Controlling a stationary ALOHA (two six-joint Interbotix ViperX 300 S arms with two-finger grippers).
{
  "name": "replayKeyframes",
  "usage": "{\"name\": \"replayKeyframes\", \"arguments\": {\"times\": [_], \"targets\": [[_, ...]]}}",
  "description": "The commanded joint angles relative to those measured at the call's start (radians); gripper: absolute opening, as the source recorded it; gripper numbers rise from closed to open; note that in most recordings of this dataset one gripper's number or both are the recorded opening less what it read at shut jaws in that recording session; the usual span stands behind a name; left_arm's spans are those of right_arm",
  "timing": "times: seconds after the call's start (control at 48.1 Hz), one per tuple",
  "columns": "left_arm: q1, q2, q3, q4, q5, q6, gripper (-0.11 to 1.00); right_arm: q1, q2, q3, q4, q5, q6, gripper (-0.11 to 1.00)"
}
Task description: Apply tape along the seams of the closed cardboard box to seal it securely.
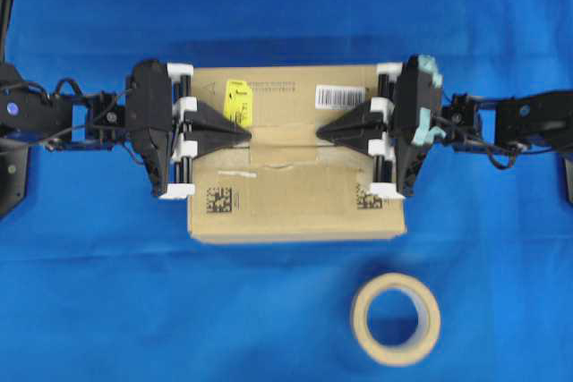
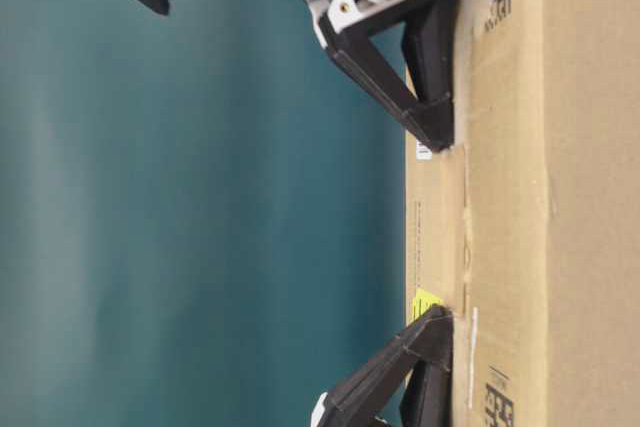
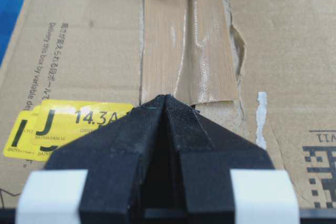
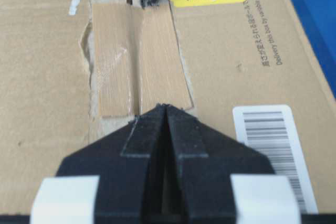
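- Blue cloth covers the tabletop [image 1: 89, 310] on every side of the cardboard box [image 1: 295, 203], which lies flat at the middle of the overhead view.
- On the box's far flap a yellow sticker [image 3: 58, 124] reads "14.3A" beside a big "J"; the right wrist view shows the same sticker upside down with a small "USA" on it.
- A line of small print, partly Japanese, runs along the flap near the sticker; "Delivery this box by variable de..." can be read in the left wrist view.
- A white barcode label [image 1: 341, 96] sits on the far flap to the right of the sticker; its digits are too small to read.
- Two black square codes [image 1: 218, 199] sit on the near flap, one toward each end.
- The tape [image 1: 285, 143], a tan-brown strip, lies flat across the seams [image 1: 235, 172] at the middle of the box top, with torn pale paper along its edges.
- The left gripper [image 1: 246, 131] has its jaws clenched together with nothing between them, tip resting at the left end of the strip.
- The right gripper [image 1: 320, 133] is likewise clenched on nothing, tip at the strip's right end.
- Only the overhead view shows the round tape roll [image 1: 395, 318], lying flat on the cloth near the box's right corner, apart from it.
- Only the wrist views show the ribbed weave of the tape and a crease down its length.
- The table-level view, turned sideways, shows both black tips pressing on the box top against a teal background.
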Motion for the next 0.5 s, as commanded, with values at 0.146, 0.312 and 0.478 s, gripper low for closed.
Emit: {"name": "replayKeyframes", "arguments": {"times": [0.146, 0.312, 0.478], "targets": [[-0.043, -0.006, -0.107, 0.005, -0.069, 0.025, 0.0, 0.006, -0.083, -0.048, -0.002, -0.014, -0.011, 0.0], [-0.071, 0.044, -0.164, 0.005, -0.107, 0.072, 0.0, 0.006, -0.044, -0.097, -0.005, -0.032, -0.012, 0.0], [-0.087, 0.091, -0.186, 0.003, -0.104, 0.075, 0.0, 0.012, 0.011, -0.14, -0.006, -0.029, -0.012, 0.0]]}}
